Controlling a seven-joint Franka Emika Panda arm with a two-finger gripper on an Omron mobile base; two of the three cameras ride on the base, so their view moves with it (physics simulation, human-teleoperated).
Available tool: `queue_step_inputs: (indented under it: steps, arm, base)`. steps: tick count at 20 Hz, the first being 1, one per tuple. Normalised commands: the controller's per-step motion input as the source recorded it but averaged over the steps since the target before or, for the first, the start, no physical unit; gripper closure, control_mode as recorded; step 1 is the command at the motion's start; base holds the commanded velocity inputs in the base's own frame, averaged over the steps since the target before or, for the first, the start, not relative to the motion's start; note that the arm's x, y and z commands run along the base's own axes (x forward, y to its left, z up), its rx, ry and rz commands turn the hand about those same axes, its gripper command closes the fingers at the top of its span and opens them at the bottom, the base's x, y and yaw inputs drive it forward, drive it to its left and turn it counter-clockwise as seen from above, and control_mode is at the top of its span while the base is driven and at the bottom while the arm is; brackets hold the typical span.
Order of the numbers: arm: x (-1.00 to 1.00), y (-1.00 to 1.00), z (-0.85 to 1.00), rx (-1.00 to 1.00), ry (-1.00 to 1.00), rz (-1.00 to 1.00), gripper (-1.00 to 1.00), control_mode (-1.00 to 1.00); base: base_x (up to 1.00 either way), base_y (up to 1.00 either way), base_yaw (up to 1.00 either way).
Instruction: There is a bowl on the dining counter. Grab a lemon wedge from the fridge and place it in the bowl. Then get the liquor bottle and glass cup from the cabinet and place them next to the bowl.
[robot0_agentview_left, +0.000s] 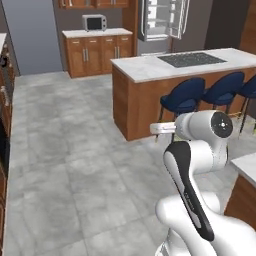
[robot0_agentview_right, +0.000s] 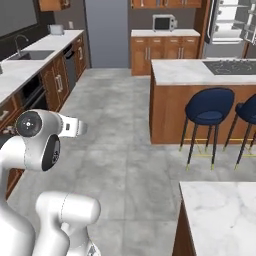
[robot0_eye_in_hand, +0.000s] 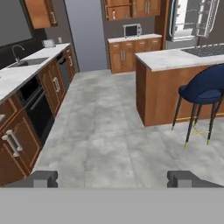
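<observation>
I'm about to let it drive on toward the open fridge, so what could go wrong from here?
1. The brown wooden island with the black cooktop and its navy blue stools flank the path; the base might clip a stool leg.
2. The tall grey fridge stands with doors swung open, and the empty, open hand could strike one.

My arm (robot0_agentview_left: 200, 200) is glossy white, built of fat rounded links. At lower right of the left base frame a black curved panel runs along one link, and above it sits a round dark joint cap (robot0_agentview_left: 220, 125) with a small pale centre. At left in the right base frame I see a similar cap (robot0_agentview_right: 29, 124). My fingertips (robot0_eye_in_hand: 43, 178) are small grey blocks.
</observation>
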Motion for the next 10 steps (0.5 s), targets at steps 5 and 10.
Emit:
queue_step_inputs:
  steps: [5, 10]
  arm:
    - [0.0, 0.0, 0.0, 0.0, 0.0, 0.0, -1.0, 1.0]
    - [0.0, 0.0, 0.0, 0.0, 0.0, 0.0, -1.0, 1.0]
  base:
    - [1.0, 0.31, -0.08]
    - [1.0, 0.32, -0.07]
